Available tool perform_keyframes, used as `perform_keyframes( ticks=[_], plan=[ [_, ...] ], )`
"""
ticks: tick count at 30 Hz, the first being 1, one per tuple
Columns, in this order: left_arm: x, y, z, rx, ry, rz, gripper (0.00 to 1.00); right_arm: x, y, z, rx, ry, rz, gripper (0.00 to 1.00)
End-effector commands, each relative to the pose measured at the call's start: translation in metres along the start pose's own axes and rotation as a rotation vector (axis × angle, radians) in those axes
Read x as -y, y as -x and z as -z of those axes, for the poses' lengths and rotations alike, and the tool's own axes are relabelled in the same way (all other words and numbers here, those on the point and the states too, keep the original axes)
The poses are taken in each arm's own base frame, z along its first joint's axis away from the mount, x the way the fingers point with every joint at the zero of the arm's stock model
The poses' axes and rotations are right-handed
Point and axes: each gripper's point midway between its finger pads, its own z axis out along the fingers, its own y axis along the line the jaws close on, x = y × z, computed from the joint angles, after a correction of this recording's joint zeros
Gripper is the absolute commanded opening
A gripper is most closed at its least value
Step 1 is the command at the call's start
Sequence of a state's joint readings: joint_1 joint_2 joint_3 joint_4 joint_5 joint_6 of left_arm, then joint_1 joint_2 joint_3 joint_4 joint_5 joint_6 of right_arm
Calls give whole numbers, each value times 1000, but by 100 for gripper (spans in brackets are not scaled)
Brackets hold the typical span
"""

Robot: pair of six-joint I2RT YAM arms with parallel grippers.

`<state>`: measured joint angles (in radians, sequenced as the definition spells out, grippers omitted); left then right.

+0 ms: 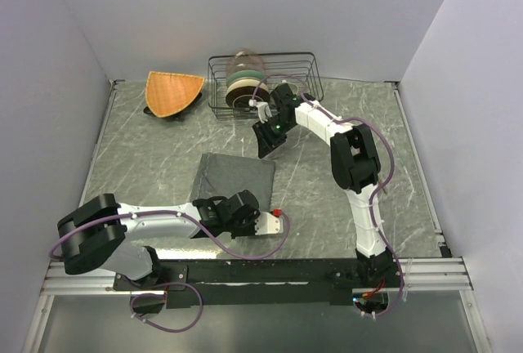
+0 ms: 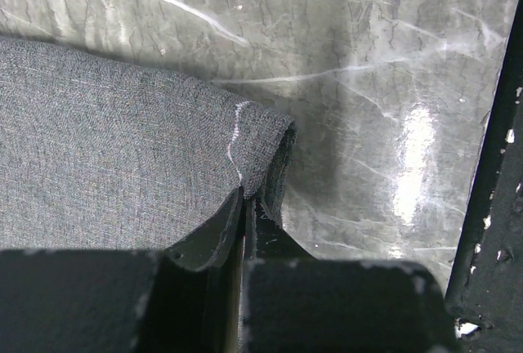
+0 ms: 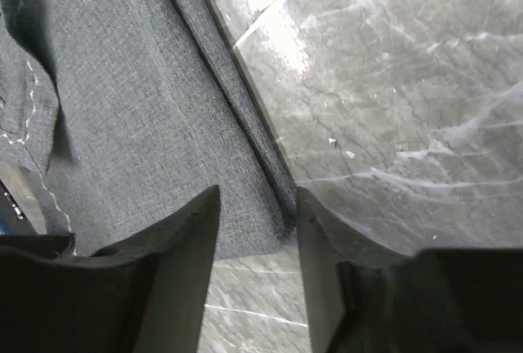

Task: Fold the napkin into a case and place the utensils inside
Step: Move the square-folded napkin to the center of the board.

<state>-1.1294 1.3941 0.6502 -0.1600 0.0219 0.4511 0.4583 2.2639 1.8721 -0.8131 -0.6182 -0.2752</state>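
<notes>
Nearest the bases, the left gripper (image 2: 245, 198) is seen pressed together on a raised, rolled-over near edge of the napkin (image 1: 233, 175). This pinch is made plain only in the left wrist view, with bare table (image 1: 327, 206) shown to the right of that edge. The cloth is spread mid-table, and at its far right corner the right gripper (image 3: 257, 210) is held with fingers apart, the corner lying unclamped in the gap. Only the top view shows the wire rack (image 1: 302, 83) and orange mat (image 1: 173, 91) by the far wall, apart from the cloth.
</notes>
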Motion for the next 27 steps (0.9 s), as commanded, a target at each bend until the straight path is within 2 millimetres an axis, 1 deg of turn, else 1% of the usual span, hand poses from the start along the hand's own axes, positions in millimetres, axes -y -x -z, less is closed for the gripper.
perform_keyframes(
  ticks=[1, 4, 7, 10, 11, 12, 13, 15, 16, 18, 19, 20, 23, 27],
  plan=[
    [2, 5, -2, 25, -7, -18, 7, -13, 9, 3, 5, 29, 23, 47],
    [2, 5, -4, 26, -9, -18, 7, -11, 5, 1, -14, 21, 29, 47],
    [2, 7, -5, 27, -8, -14, 7, -5, 1, -2, -30, 1, 40, 51],
    [1, 9, -6, 28, -11, -14, 7, 1, 2, -5, -32, -12, 42, 49],
    [1, 8, -6, 26, -10, -12, 7, 0, 1, -6, -37, -7, 42, 42],
    [1, 9, -6, 26, -7, -12, 7, -1, 2, -6, -34, -1, 43, 37],
    [0, 9, -6, 26, -7, -14, 7, -2, 4, -5, -28, 1, 44, 28],
    [0, 8, -5, 21, -4, -14, 7, -4, 8, 0, -12, 1, 49, 20],
    [0, 7, -5, 20, -5, -12, 7, -6, 9, 1, -8, 4, 53, 13],
    [-1, 9, -4, 22, -2, -9, 7, -9, 11, 7, 0, 4, 64, 6],
    [-1, 10, -4, 23, -1, -8, 7, -10, 12, 10, 2, 6, 73, 0],
    [-2, 12, -3, 26, 0, -6, 7, -13, 14, 14, 9, 7, 81, 0],
    [-5, 19, 2, 40, 6, 1, 7, -13, 12, 23, 6, 2, 90, 0],
    [-7, 29, 6, 51, 2, 6, 7, -2, 2, 29, -17, -28, 93, 0]
  ],
)
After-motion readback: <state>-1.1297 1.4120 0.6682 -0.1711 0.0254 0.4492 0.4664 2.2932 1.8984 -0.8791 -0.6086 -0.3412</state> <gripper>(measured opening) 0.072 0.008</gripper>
